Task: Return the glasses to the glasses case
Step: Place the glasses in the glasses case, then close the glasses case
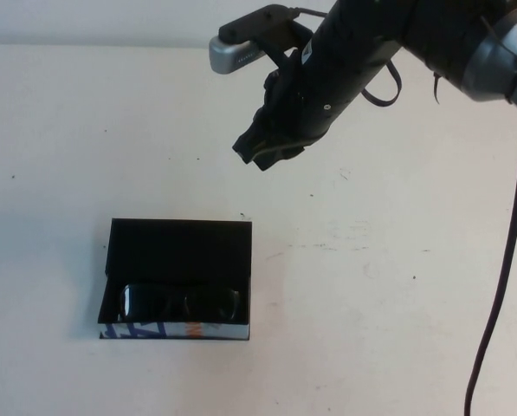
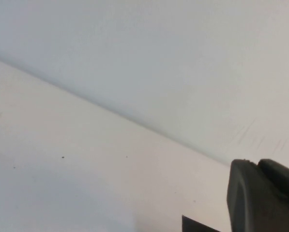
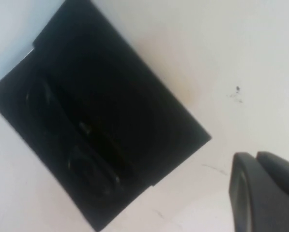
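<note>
1. Glasses case point(image 1: 178, 251): lies on the counter point(image 1: 397, 286) at about 8 o'clock in the high view, lid laid flat open toward 12 o'clock, white printed side facing 6 o'clock.
2. Glasses point(image 1: 182, 302): folded and lying inside the tray of the case, along its 6 o'clock wall. The right wrist view shows the same frame point(image 3: 81, 159) resting within the dark lining. By this evidence placement appears done and only lid closure may remain.
3. Left tool point(image 2: 263, 195): not seen in the high view. Its wrist view shows only two dark fingers over bare counter, with a corner of something dark below. Its fingers are together.
4. Right tool point(image 1: 265, 149): hangs above the counter at about 12 o'clock, well apart from the case, holding nothing and touching nothing. Its fingers seem drawn together, though the dark mass makes this a judgement.
5. Risk: if the lid is pushed shut from this offset, the light case may slide or tip, and a frame sitting proud of the tray could be pinched.
</note>
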Robot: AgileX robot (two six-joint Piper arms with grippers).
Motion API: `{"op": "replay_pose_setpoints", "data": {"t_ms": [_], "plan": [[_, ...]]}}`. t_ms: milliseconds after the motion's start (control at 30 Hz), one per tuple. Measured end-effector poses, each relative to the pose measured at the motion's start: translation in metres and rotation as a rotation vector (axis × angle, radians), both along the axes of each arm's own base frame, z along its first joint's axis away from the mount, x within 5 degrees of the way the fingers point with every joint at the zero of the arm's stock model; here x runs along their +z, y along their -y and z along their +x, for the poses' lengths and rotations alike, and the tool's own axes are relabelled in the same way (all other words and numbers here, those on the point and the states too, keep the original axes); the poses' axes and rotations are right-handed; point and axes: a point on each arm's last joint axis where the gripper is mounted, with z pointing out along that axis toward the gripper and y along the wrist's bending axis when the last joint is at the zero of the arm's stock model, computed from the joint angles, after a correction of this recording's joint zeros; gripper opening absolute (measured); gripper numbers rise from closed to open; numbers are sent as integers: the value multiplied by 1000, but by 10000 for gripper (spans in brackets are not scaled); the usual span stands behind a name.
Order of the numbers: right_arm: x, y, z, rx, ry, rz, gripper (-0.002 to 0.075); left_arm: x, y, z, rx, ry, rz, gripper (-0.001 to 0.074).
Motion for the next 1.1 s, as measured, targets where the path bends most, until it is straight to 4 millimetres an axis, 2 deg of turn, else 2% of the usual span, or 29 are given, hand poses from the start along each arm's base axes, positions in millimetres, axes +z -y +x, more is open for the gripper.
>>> {"op": "replay_pose_setpoints", "data": {"t_ms": [133, 267, 400, 600, 733, 900, 1100], "plan": [[-13, 1, 11, -35, -19, -1, -11, -1, 2, 0, -32, -65, -82, -4], [-28, -3, 20, -47, -44, 1, -11, 9, 11, 8, -103, -299, -72, -4], [-36, -9, 26, -56, -74, 17, -11, 19, 20, 29, -200, -617, 28, -4], [-37, -10, 29, -50, -100, 11, -11, 36, 42, 71, -499, -828, 204, -4], [-40, -6, 34, -65, -109, 16, -11, 29, 55, 95, -672, -910, 205, -4], [-45, 0, 46, -100, -118, 77, -11, 3, 66, 122, -804, -934, 176, -4], [-53, -7, 59, -102, -130, 156, -11, -31, 73, 147, -869, -955, 114, -4]]}}
